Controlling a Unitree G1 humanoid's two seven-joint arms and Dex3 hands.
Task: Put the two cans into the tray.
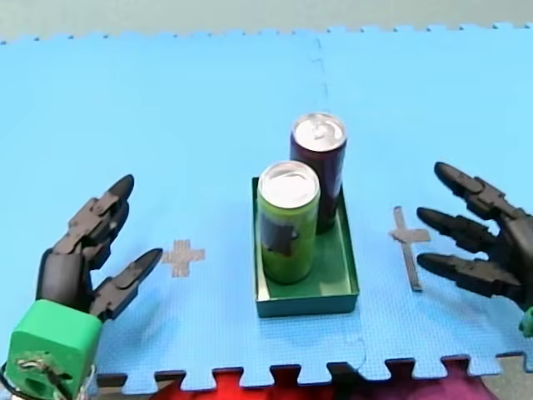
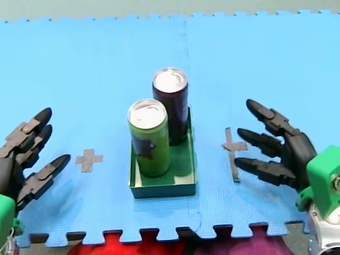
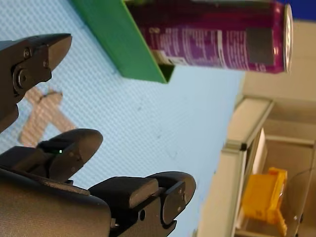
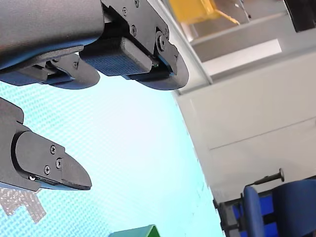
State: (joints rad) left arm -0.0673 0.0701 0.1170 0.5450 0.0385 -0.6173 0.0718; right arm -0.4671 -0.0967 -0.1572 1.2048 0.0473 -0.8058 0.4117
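A green can (image 1: 288,223) and a dark purple can (image 1: 319,167) both stand upright inside the green tray (image 1: 306,302) at the middle of the blue mat, the purple one behind the green one. My left hand (image 1: 133,225) is over the mat to the tray's left, open and holding nothing. My right hand (image 1: 426,217) is to the tray's right, also open, with its fingers pointing at the tray. The first wrist view looks past black fingers (image 3: 74,148) at the purple can (image 3: 217,34) and a tray wall (image 3: 118,39).
A grey tape cross (image 1: 182,257) lies on the mat left of the tray, and a longer tape cross (image 1: 408,246) lies to its right. The mat's jigsaw front edge (image 1: 275,375) runs close below the tray. Blue mat stretches far behind the cans.
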